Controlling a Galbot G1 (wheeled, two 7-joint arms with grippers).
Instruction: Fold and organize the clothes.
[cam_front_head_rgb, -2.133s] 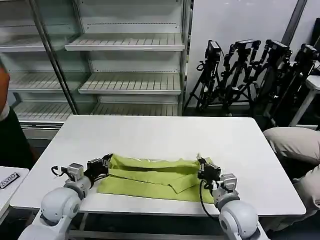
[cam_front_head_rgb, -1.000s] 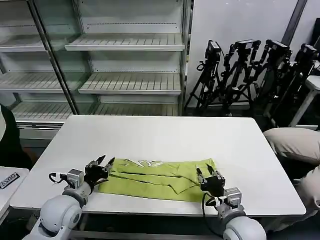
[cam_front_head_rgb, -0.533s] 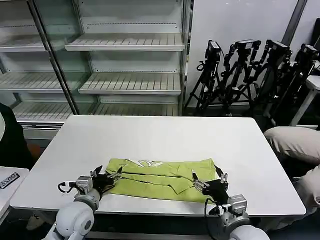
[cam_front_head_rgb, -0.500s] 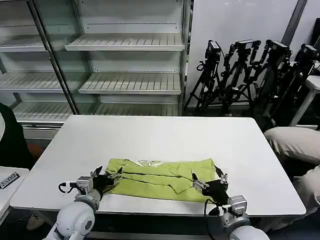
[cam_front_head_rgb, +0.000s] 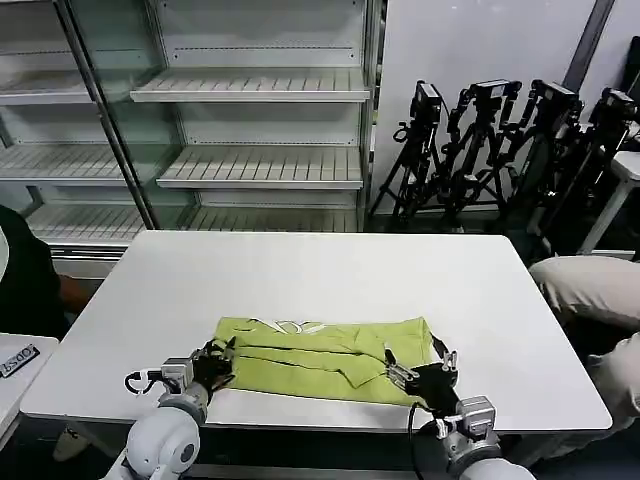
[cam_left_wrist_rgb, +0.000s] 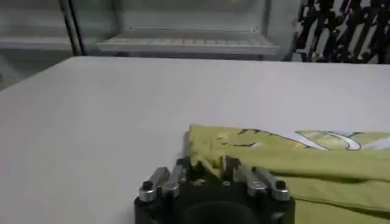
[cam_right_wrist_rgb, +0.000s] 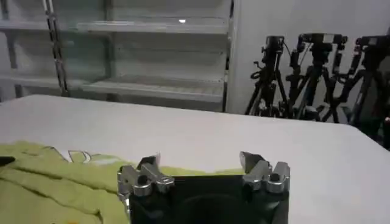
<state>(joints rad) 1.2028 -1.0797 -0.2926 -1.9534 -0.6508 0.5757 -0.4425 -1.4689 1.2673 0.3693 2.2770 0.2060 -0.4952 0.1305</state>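
The lime-green shirt (cam_front_head_rgb: 325, 358) lies folded into a long flat band at lower centre of the head view, on the near part of the white table (cam_front_head_rgb: 310, 272). The left gripper (cam_front_head_rgb: 217, 361) sits at the band's left end; in the left wrist view its jaws appear pinched on a bunched fabric edge, though the contact is partly hidden. The right gripper (cam_front_head_rgb: 422, 372) sits at the band's lower right corner with its jaws spread wide, nothing between them.
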